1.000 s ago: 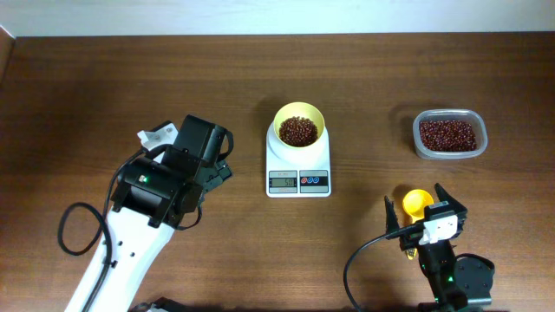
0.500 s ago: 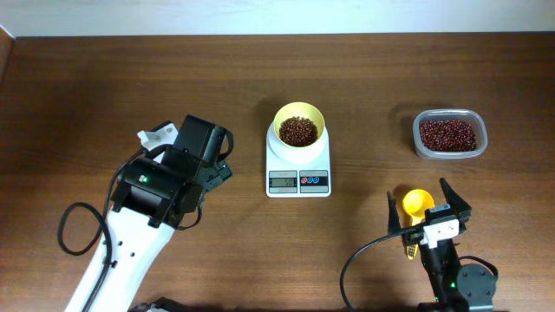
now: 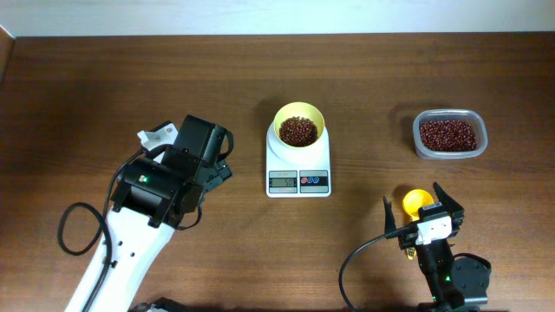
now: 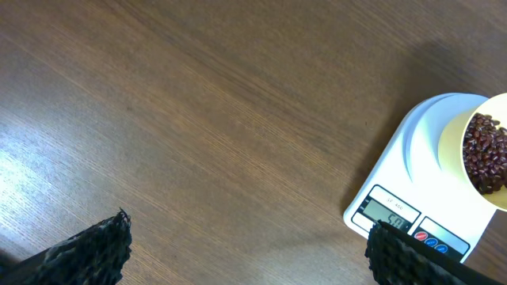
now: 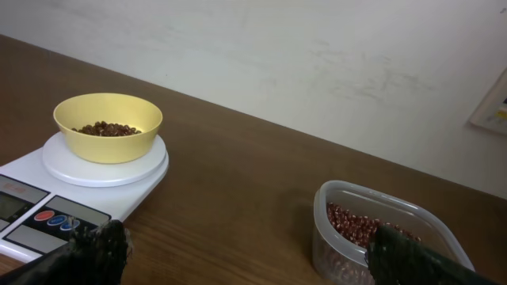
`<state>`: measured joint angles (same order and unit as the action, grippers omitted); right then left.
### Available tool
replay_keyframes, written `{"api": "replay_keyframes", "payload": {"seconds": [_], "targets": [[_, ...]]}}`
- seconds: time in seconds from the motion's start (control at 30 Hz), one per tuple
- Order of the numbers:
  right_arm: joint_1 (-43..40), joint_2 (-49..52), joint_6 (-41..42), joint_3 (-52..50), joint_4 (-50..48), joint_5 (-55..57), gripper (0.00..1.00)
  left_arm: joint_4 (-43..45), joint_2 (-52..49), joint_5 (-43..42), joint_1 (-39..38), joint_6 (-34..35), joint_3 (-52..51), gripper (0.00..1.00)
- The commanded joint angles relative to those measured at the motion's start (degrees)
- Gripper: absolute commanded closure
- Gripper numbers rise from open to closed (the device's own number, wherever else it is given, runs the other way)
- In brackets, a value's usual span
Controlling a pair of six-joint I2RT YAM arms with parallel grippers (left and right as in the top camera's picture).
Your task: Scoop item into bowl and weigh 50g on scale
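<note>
The yellow bowl (image 3: 300,128) stands on the white scale (image 3: 298,170) and holds a heap of red-brown beans (image 3: 298,131). The right wrist view has the bowl (image 5: 108,125) and scale (image 5: 55,190) at left. My left gripper (image 4: 249,261) is open over bare wood left of the scale (image 4: 420,198), and its right finger (image 4: 416,257) hides part of the display. My right gripper (image 3: 414,201) hangs open above the yellow scoop (image 3: 417,204) near the front edge. Nothing sits between its fingers (image 5: 87,253) in the wrist view.
A clear container (image 3: 449,134) of more beans (image 5: 360,226) stands at the right, behind the right gripper. The left arm's white link (image 3: 121,251) runs in from the front left. A black cable (image 3: 360,260) loops beside the right arm.
The right gripper swayed slightly right and back left over the scoop. The left arm, bowl and scale have not moved.
</note>
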<state>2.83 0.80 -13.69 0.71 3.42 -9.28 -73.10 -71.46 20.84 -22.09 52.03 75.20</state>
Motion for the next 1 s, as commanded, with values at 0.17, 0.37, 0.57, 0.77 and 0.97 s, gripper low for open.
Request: {"api": "replay_keyframes", "payload": {"seconds": [0.17, 0.37, 0.57, 0.77, 0.97], "targets": [[0.5, -0.6, 0.0, -0.4, 0.3, -0.3, 0.01, -0.1, 0.7, 0.5, 0.2, -0.1, 0.1, 0.01], [0.5, -0.6, 0.0, -0.4, 0.3, -0.3, 0.01, -0.1, 0.7, 0.5, 0.2, -0.1, 0.1, 0.01], [0.5, -0.6, 0.0, -0.4, 0.3, -0.3, 0.01, -0.1, 0.7, 0.5, 0.2, -0.1, 0.1, 0.01], [0.5, -0.6, 0.3, -0.4, 0.4, -0.4, 0.01, -0.1, 0.7, 0.5, 0.2, -0.1, 0.1, 0.01], [0.5, -0.6, 0.6, -0.4, 0.3, -0.4, 0.01, -0.1, 0.7, 0.5, 0.2, -0.1, 0.1, 0.01]]}}
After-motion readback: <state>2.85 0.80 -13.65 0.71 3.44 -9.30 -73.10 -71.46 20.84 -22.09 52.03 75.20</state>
